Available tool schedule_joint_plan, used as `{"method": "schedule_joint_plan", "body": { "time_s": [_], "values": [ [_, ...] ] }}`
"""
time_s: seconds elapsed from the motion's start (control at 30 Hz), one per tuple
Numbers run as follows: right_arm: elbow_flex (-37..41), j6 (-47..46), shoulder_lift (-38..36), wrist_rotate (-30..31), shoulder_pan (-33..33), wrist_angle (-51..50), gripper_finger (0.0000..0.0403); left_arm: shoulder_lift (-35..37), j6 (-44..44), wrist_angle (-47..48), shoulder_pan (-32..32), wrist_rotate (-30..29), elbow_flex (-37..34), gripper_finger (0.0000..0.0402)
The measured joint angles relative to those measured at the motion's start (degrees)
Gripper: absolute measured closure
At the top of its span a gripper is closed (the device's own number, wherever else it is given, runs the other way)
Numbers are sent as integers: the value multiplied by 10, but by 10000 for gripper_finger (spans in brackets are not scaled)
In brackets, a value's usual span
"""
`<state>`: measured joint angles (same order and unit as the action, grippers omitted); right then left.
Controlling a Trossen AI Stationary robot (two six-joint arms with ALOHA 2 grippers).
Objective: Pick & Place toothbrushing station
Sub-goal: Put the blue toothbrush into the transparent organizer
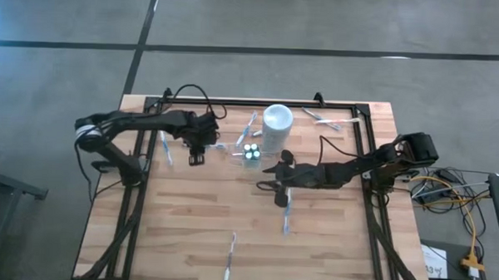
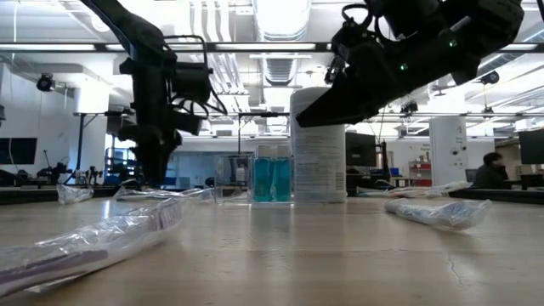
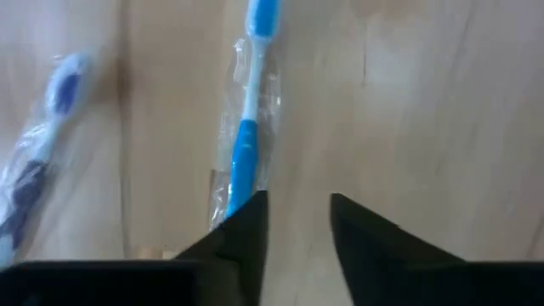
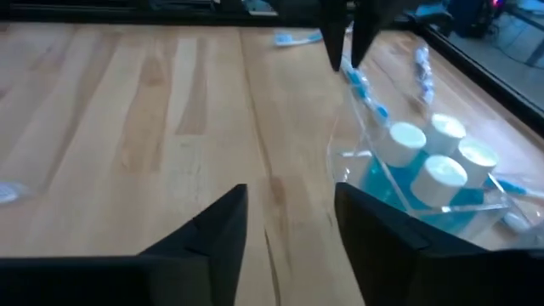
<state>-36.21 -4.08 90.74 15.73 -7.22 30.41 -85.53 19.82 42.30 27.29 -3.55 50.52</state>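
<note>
A clear holder (image 1: pixel 251 153) with small teal white-capped tubes (image 4: pixel 425 161) stands mid-table beside the tall white cup (image 1: pixel 277 126). Wrapped blue-white toothbrushes lie about the table. One wrapped toothbrush (image 3: pixel 246 127) runs from under my left gripper toward the holder, and another (image 3: pixel 42 170) lies beside it. My left gripper (image 1: pixel 195 153) points down just left of the holder, open (image 3: pixel 297 212). My right gripper (image 1: pixel 266 177) hovers open (image 4: pixel 289 221) right of and nearer than the holder, pointing toward the table's left. My left gripper stands from above over the handle end (image 3: pixel 238 191) of the wrapped toothbrush. One fingertip (image 3: pixel 251 217) covers that end, and I cannot tell whether it touches the wrapper. The toothbrush lies flat on the table.
More wrapped toothbrushes (image 1: pixel 287 216) lie at the far right (image 1: pixel 329 119), behind the holder (image 1: pixel 250 127), at the far left (image 1: pixel 164 145), below my right gripper and near the front edge (image 1: pixel 229 257). A black frame (image 1: pixel 259 103) rims the table's far side.
</note>
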Motion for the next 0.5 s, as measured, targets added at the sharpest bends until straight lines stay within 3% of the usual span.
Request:
{"method": "schedule_joint_plan", "body": {
  "time_s": [0.23,0.5],
  "values": [
    [0,14,-3,-12,0,0,200,-25,44,-7,5,-42,15,179],
    [1,18,-3,-12,0,0,200,-78,58,-23,44,-38,18,174]
  ]
}}
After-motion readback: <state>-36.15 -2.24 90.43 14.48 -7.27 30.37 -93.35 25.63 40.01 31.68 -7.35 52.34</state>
